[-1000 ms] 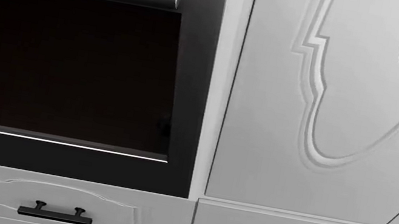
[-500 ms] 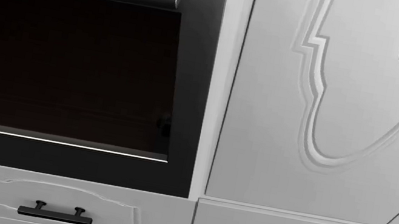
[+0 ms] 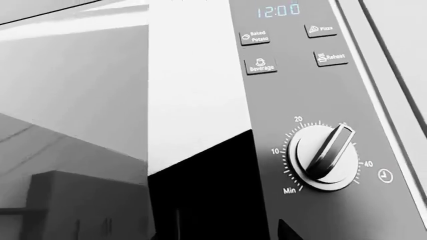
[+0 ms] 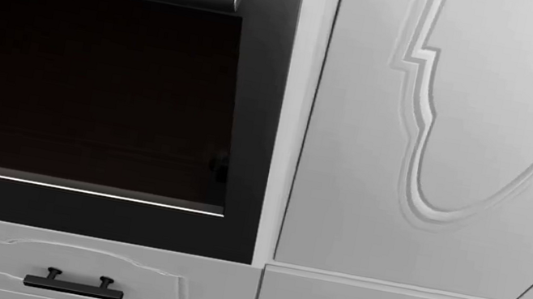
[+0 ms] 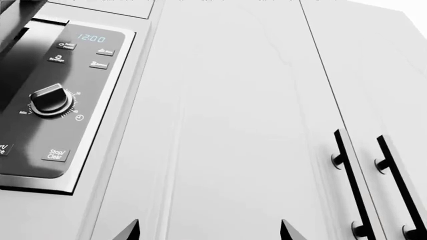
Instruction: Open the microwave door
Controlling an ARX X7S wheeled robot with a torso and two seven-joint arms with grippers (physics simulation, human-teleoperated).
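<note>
Microwave door (image 3: 193, 100): seen close in the left wrist view as a glossy reflective panel directly beside the control panel (image 3: 300, 100); whether it is ajar cannot be told.
Control panel: a display reading 12:00 (image 3: 278, 10), preset buttons and a timer dial (image 3: 325, 157) are shown; the same panel is seen further off in the right wrist view (image 5: 63, 100).
Left end effector: only a dark tip is glimpsed at the frame edge (image 3: 287, 231); apart or together cannot be told.
Right end effector (image 5: 210, 231): two fingertips are seen spread apart before a white cabinet door (image 5: 227, 125), nothing held between them.
Cabinet handles (image 5: 350, 185): two black bars are mounted on the neighbouring doors.
Head view: a dark oven window (image 4: 81, 84) is set above two drawers (image 4: 74, 272).
</note>
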